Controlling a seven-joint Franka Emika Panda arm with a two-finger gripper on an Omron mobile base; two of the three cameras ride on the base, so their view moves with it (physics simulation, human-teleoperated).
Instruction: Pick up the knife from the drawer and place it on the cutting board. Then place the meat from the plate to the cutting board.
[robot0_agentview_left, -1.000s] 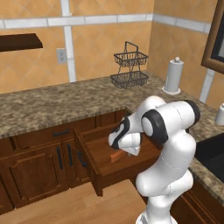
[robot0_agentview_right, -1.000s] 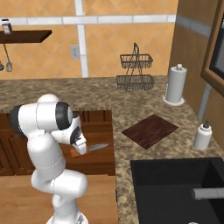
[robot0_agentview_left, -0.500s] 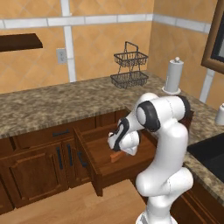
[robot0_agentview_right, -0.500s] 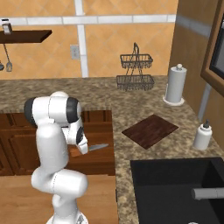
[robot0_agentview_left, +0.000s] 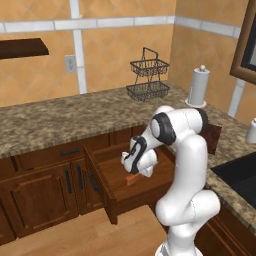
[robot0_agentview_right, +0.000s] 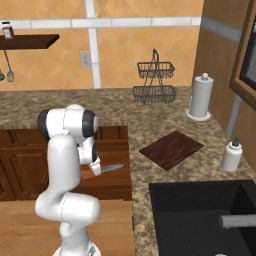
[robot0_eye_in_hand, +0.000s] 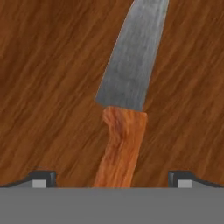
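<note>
Knife (robot0_agentview_left: 132, 178) lies in the open drawer (robot0_agentview_left: 107, 196), left base view, its orange handle directly under the lowered claw (robot0_agentview_left: 134, 169). Right base view: grey blade points toward the cutting board (robot0_agentview_right: 171, 149). Hand view: claw released, tips straddling the handle lengthwise.

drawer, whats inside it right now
In the open drawer lies the knife, flat on the wood floor, between the open gripper's tips. The arm covers part of the drawer floor, so anything there cannot be seen.
</note>
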